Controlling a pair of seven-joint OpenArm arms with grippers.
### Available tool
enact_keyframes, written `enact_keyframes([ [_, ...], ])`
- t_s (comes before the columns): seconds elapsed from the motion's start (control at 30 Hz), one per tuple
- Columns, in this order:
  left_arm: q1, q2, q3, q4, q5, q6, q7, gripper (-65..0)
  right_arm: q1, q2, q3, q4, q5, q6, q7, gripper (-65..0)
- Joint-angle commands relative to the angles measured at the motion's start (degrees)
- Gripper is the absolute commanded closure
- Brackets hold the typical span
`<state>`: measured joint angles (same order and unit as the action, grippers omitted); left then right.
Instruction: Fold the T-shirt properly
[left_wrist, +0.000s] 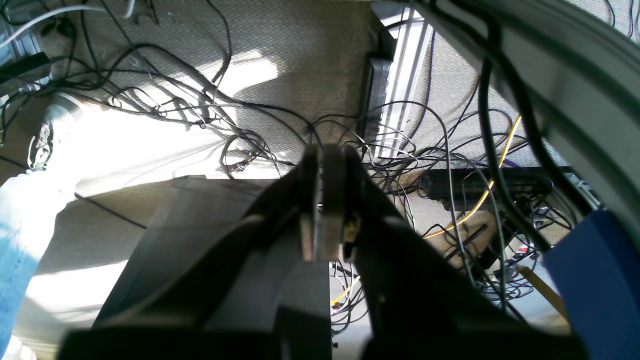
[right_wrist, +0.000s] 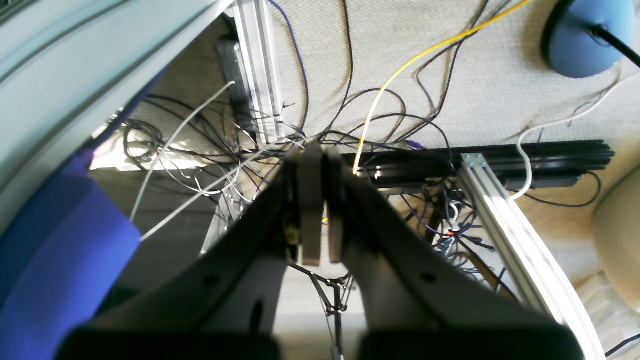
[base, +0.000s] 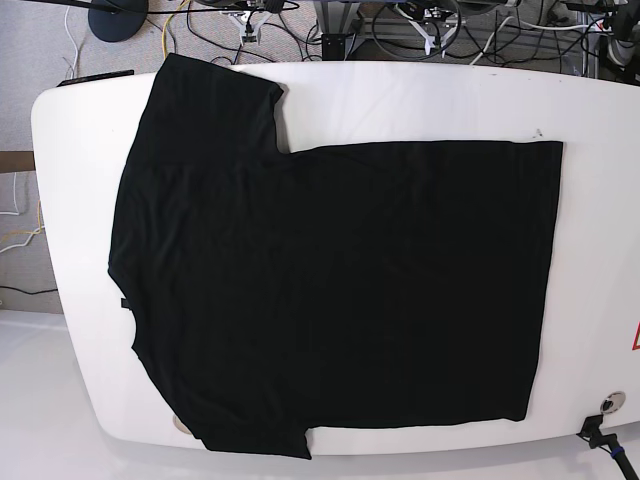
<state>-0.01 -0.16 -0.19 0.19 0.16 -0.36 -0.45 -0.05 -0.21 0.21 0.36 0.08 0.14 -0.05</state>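
1. The T-shirt (base: 330, 290) is matte black cloth, plain side up, lying flat and unfolded on the smooth white table (base: 400, 105) with rounded corners.
2. Its sleeves reach the table's far and near edges on the base view's left; bare table shows along the right and top.
3. The left gripper (left_wrist: 325, 200) is clenched on nothing, off the table, above carpet and tangled cables (left_wrist: 200, 110).
4. The right gripper (right_wrist: 315, 200) is likewise clenched and empty, over floor beside an aluminium rail (right_wrist: 505, 220).

Left gripper (left_wrist: 327, 200) & right gripper (right_wrist: 316, 200) both closed, empty.
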Motion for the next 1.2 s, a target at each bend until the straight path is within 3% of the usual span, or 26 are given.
enact_keyframes([
  [0.0, 0.1, -0.1, 0.6, 0.8, -0.8, -0.4, 0.4, 0.0, 0.0, 0.1, 0.0, 0.2, 0.2, 0.2, 0.8, -0.7],
  [0.53, 0.1, -1.3, 0.1, 0.2, -2.1, -0.7, 2.3, 0.0, 0.2, 0.5, -0.3, 0.6, 6.1, 7.8, 0.7, -0.5],
  [0.7, 0.4, -2.0, 0.0, 0.2, -4.2, -0.7, 4.1, -1.8, 0.1, 0.6, -0.1, 0.8, 5.6, 7.6, 0.8, -0.5],
  [1.17, 0.7, -2.2, 0.5, 0.6, -3.3, -0.6, 1.7, 0.0, -0.5, 0.6, -0.3, 1.0, 4.4, 6.7, 0.9, -0.6],
])
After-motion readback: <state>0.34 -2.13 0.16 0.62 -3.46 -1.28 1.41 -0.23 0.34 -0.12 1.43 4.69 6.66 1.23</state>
